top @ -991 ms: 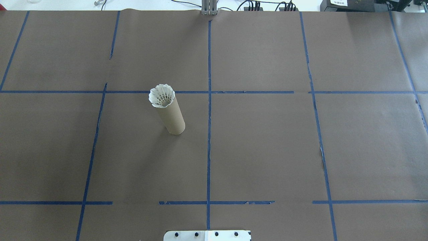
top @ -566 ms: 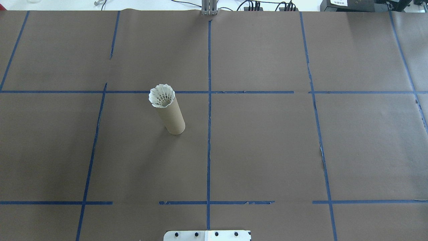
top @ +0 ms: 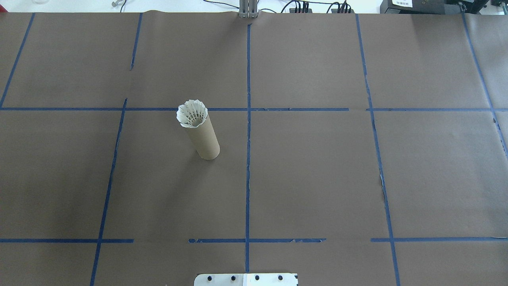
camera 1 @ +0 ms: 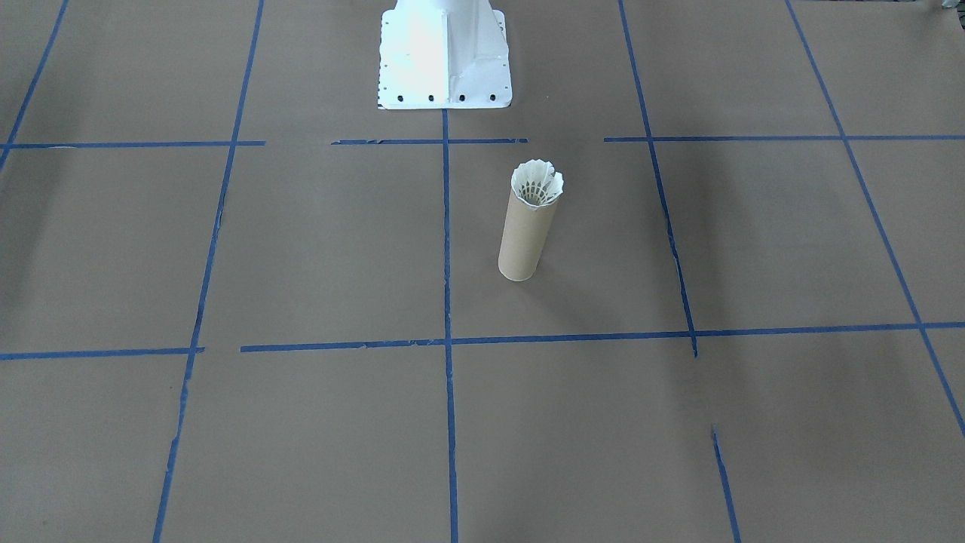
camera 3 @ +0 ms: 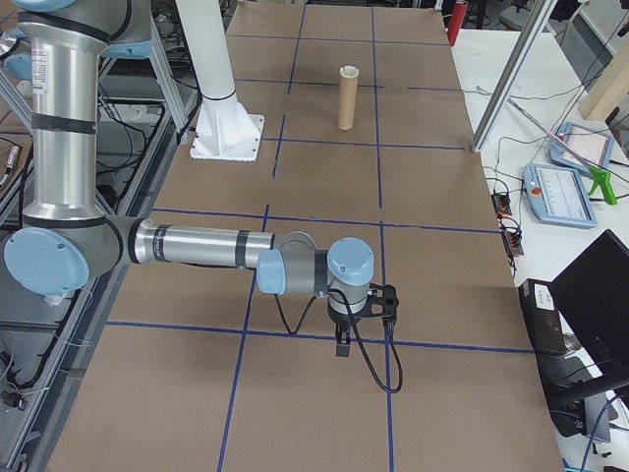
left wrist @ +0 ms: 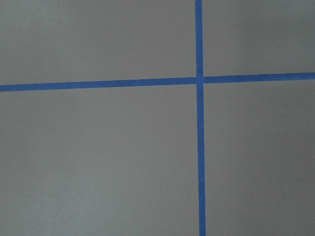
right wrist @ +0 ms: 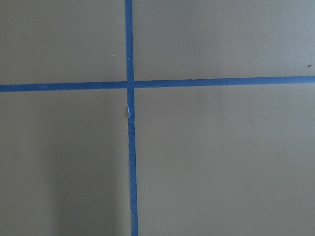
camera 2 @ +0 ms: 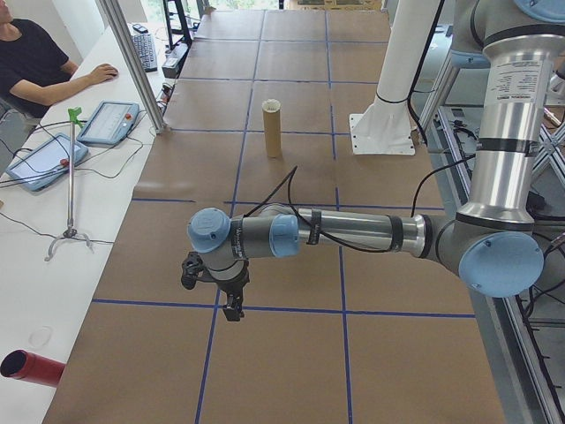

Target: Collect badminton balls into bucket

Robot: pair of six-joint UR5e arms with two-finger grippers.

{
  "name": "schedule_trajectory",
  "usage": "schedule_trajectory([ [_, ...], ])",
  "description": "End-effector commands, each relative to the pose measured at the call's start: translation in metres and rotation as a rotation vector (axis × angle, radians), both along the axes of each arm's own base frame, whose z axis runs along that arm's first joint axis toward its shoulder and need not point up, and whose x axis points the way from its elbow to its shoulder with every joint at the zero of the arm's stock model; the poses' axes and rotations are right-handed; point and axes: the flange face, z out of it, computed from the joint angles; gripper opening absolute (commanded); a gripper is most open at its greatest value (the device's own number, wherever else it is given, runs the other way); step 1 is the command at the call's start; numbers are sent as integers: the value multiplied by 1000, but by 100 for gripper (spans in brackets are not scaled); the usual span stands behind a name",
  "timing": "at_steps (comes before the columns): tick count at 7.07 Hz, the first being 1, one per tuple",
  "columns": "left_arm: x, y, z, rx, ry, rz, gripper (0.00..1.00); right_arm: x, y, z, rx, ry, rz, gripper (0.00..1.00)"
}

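Shuttlecock (top: 192,113) sits in mouth of cardboard tube (top: 203,137), feather skirt flared over the rim, cork end down inside & out of sight. Tube upright on table, at approx 10 o'clock from table centre in overhead view, just left of the centre tape line. Judgement: skirt looks wider than the bore, so it has lodged at the top instead of dropping through; cork-first suits it, heavy end leading. No other shuttlecock visible on table, so collection appears done.

Left gripper (camera 2: 231,305) & right gripper (camera 3: 342,339): each shows only in its own side view, arm stretched out low, tool pointing down over a tape crossing, well apart from tube. Cannot tell whether jaws are parted or closed; nothing visibly carried. Wrist cams show bare paper + blue cross only, no fingers in frame. Judgement: parked/retracted pose, clear of tube so it can't be knocked.

Surface: brown paper sheet (top: 317,174) over whole table, blue tape grid (top: 248,178), some strips broken or peeling. White robot base plate (camera 1: 443,60) at 12 o'clock in front-facing view.

Room: side bench w/ tablets (camera 2: 110,122), cables, red cylinder (camera 2: 31,367); a seated person (camera 2: 35,62) at far bench end, hand resting on it.
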Motion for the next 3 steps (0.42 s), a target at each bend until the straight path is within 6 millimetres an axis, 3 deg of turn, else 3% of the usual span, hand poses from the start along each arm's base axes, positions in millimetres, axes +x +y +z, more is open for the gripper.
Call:
schedule_trajectory([
  [1, 0, -1, -2, 4, 0, 1, 100, 0, 0, 0, 0, 0, 0, 100],
  [3, 0, -3, -4, 9, 0, 1, 100, 0, 0, 0, 0, 0, 0, 100],
])
